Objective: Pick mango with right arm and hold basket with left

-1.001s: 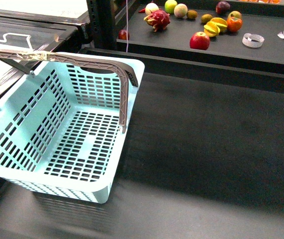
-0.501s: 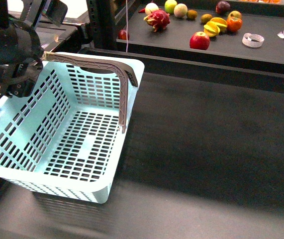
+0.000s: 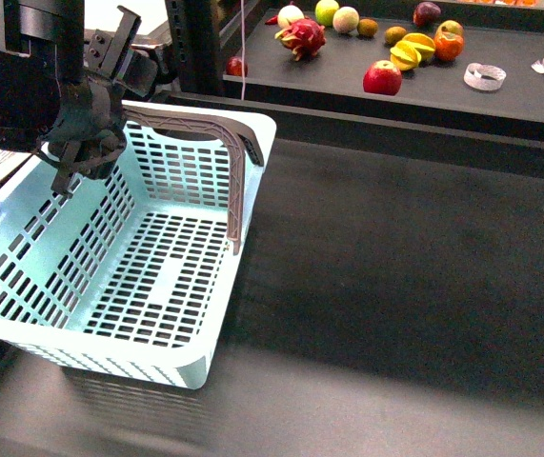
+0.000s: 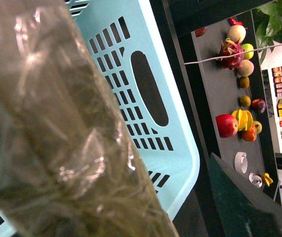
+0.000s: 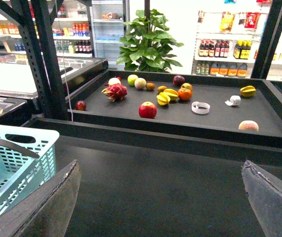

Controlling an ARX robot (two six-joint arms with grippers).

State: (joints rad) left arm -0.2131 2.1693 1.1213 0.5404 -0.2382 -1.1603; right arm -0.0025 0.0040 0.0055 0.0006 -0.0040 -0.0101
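The left arm has pushed farther over the basket, hunched at its taped handle (left end effector grip unclear); right end effector gapes; mango lies on the back shelf.

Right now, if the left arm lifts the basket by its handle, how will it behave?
Probably light: the basket is empty and made of thin slotted plastic. It will likely swing, since the handle seems to pivot on the side wall. The slotted walls may flex if squeezed.
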